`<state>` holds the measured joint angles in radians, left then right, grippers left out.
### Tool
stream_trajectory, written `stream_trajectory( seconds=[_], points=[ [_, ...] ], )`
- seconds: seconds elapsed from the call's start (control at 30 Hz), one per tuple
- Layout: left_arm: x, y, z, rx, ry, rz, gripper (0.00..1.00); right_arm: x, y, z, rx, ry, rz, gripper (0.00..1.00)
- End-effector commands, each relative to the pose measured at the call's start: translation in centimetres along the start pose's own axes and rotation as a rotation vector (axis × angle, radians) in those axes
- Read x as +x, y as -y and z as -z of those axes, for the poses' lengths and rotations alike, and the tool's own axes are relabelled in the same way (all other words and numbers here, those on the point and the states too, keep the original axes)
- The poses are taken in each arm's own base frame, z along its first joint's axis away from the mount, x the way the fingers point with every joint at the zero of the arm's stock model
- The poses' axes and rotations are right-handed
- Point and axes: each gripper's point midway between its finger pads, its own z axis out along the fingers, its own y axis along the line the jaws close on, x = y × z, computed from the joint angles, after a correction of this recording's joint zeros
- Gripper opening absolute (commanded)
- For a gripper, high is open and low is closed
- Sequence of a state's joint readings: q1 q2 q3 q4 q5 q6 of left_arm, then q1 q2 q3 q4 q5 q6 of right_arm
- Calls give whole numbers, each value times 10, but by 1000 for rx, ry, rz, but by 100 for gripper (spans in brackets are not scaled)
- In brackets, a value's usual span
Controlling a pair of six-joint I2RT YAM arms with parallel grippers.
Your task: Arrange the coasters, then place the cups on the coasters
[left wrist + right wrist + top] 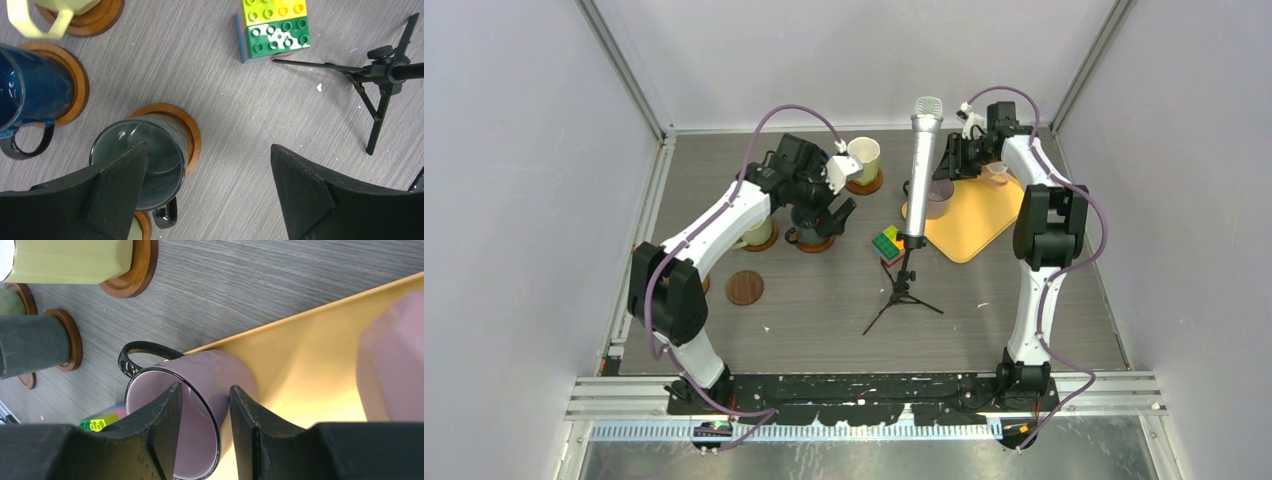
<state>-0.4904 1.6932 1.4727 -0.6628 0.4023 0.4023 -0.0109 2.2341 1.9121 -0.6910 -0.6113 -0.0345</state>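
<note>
Mug [225,370]: ceramic, at tray [310,350] edge; rigid, likely slick, breakable.
Hold: rim wall, inside and out.
Right gripper [205,388]: astride that wall; clamp unclear.
Left gripper [208,150]: open, off tray.

Cream cup [863,155], blue cup [30,90], grey-green cup [160,162] upright on brown coasters [191,131]; dark coaster [744,287] bare; mauve cup [215,375] at yellow tray [300,355] edge, pink cup [395,365] on tray.

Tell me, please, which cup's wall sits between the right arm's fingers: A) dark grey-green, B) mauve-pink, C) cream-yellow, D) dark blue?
B: the right wrist view shows the right fingers straddling the rim of the mauve-pink cup on the yellow tray.
</note>
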Motion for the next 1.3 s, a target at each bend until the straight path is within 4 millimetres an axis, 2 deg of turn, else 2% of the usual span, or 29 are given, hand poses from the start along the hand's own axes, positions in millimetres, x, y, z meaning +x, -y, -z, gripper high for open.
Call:
stream_trajectory(
  seconds=[0.0,0.23,0.33,0.4,0.63,0.83,1.0,1.27],
  points=[
    [-21,5,-1,13,30,-53,94,-8,-19,11,-42,14,67,44],
    [-24,6,-10,17,25,-64,94,-5,-19,16,-26,12,87,44],
    [-34,4,-14,15,32,-124,94,0,-23,20,-39,3,104,44],
    [-43,2,-20,19,36,-181,94,6,-36,14,-61,-23,141,44],
    [-73,-5,-60,52,26,-293,89,8,-46,10,-96,-32,177,41],
    [-87,-20,-99,22,12,-467,86,4,-50,11,-105,-22,186,42],
    [-100,-30,-122,12,34,-543,85,-3,-52,17,-91,0,187,46],
    [-116,-40,-155,-17,38,-614,84,-4,-55,17,-102,6,170,46]
  ],
)
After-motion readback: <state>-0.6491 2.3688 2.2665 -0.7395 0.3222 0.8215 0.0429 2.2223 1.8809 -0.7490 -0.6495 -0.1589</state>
